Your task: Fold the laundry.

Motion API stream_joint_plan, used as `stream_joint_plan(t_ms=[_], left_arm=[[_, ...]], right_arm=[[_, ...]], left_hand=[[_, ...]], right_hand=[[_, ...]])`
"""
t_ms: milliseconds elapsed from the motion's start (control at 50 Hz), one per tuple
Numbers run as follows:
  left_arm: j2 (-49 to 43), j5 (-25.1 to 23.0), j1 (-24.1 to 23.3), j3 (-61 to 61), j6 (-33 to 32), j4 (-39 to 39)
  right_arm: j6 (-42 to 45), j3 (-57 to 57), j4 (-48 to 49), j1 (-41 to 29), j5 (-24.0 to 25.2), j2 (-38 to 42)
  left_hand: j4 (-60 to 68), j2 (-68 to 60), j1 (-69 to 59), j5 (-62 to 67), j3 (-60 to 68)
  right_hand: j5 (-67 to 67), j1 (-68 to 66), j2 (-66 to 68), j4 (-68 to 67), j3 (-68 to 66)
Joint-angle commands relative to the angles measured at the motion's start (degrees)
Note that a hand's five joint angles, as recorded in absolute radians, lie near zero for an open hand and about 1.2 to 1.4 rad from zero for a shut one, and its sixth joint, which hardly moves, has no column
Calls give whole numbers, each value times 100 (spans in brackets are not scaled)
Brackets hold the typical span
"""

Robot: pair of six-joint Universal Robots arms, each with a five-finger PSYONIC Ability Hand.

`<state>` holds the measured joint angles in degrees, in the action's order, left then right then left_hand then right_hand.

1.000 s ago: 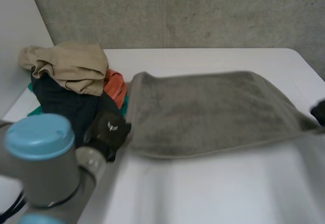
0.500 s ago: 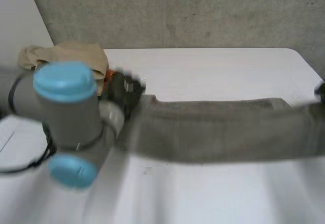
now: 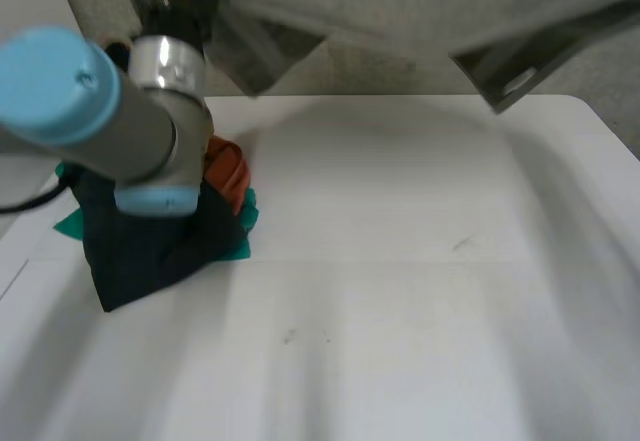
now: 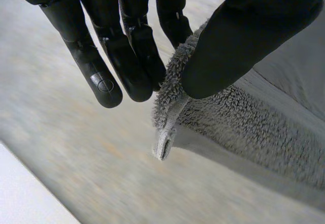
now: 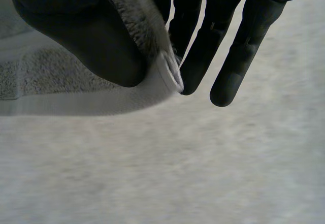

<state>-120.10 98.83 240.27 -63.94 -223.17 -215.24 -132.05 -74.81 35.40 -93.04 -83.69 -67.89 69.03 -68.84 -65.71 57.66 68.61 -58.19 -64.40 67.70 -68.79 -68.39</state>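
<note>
So, spreading step | I'm holding the grey towel [image 3: 400, 6] stretched high above the table [image 3: 420, 301] | left hand [image 4: 238, 41] pinches one corner, thumb against fingers | right hand [image 5: 86, 36] pinches another the same way | probably so it hangs flat, clear of the laundry pile [image 3: 150, 246]

Soft diffuse light, bright white table [image 3: 400, 321], faint broad shadows beneath the towel [image 3: 400, 1]

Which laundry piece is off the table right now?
The grey towel, pinched aloft by the left robot hand and right robot hand; navy, teal and orange pieces lie piled on the table.
</note>
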Motion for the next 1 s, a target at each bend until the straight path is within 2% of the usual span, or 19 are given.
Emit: stream_joint_plan(t_ms=[20,200,300,360,380,440,460,480,560,620,760,900,1000], left_arm=[[-4,-13,-59,-1399,335,44],[-22,4,-199,-2702,547,96],[433,4,-270,-3466,503,526],[961,4,-279,-3967,511,1202],[1084,4,-279,-4081,511,1404],[1524,13,-296,-4504,503,2370],[1629,4,-296,-4609,503,2643],[1787,4,-314,-4775,503,3202],[1938,-49,-410,-4988,581,4346],[1920,-40,-490,-4944,590,4518],[1640,4,-569,-4224,608,3824],[902,66,-543,-3161,801,2980],[287,311,-525,-2397,889,2655]], right_arm=[[-339,-701,-288,32,485,337],[-287,-1334,-1219,58,652,760],[11,-1545,-2482,268,688,594],[363,-1668,-3248,567,679,207],[703,-1773,-3886,829,644,-81],[1197,-1914,-4716,1217,609,-400],[1582,-2028,-5266,1462,600,-549],[1786,-2098,-5524,1569,591,-620],[2534,-2283,-6317,1939,573,-761],[2614,-2301,-6231,1983,565,-752],[2105,-2187,-5361,1808,565,-577],[1437,-1739,-4236,1087,529,100],[1287,-1336,-3402,832,197,652]], left_hand=[[1097,-1116,-1429,1234,1139],[1097,-1116,-1429,1234,1139],[1097,-1116,-1429,1234,1139],[1097,-1116,-1429,1234,1139],[1097,-1116,-1429,1234,1139],[1097,-1116,-1429,1234,1139],[1097,-1116,-1429,1234,1139],[1097,-1116,-1429,1234,1139],[1097,-1116,-1429,1234,1139],[1097,-1116,-1429,1234,1139],[1097,-1116,-1429,1234,1139],[1097,-1116,-1429,1234,1139],[1097,-1116,-1429,1234,1139]], right_hand=[[-1181,-1560,1230,-1121,-1161],[-1181,-1560,1230,-1121,-1161],[-1181,-1560,1230,-1121,-1161],[-1181,-1560,1230,-1121,-1161],[-1181,-1560,1230,-1121,-1161],[-1181,-1560,1230,-1121,-1161],[-1181,-1560,1230,-1121,-1161],[-1181,-1560,1230,-1121,-1161],[-1181,-1560,1230,-1121,-1161],[-1181,-1560,1230,-1121,-1161],[-1181,-1560,1230,-1121,-1161],[-1181,-1560,1230,-1121,-1161],[-1181,-1560,1230,-1121,-1161]])
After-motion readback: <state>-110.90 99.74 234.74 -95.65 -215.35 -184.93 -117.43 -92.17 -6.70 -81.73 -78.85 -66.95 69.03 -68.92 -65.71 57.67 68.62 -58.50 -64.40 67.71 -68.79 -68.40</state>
